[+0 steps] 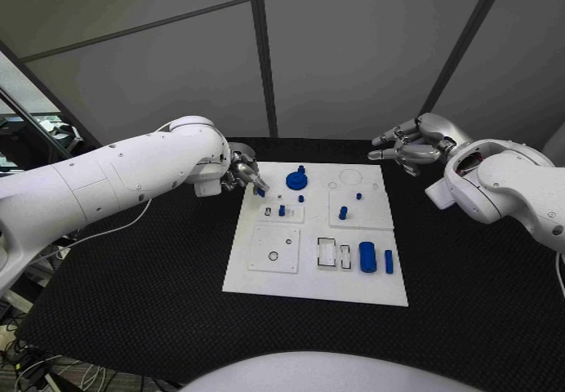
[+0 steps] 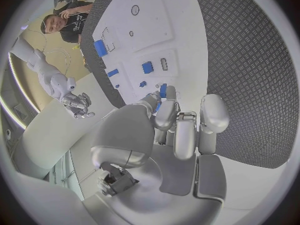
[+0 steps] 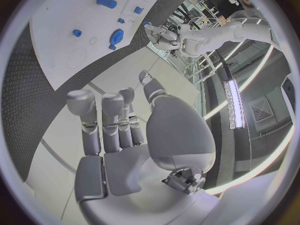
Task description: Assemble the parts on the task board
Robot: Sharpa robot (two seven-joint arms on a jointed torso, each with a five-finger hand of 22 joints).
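Head view: we are seeing left robot hand (image 1: 245,173) pinching a mostly hidden blue part (image 1: 259,192) | right robot hand (image 1: 412,144) hovering released | we are counting eight other blue parts on task board (image 1: 282,278).

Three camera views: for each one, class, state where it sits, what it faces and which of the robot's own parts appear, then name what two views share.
Head view: on the robot's head, looking down at the task board; both arms, left hand, right hand.
Left wrist view: behind the left hand, facing the board.
Right wrist view: behind the right hand, facing the board and the left hand.
Shared: all show the board's blue parts.
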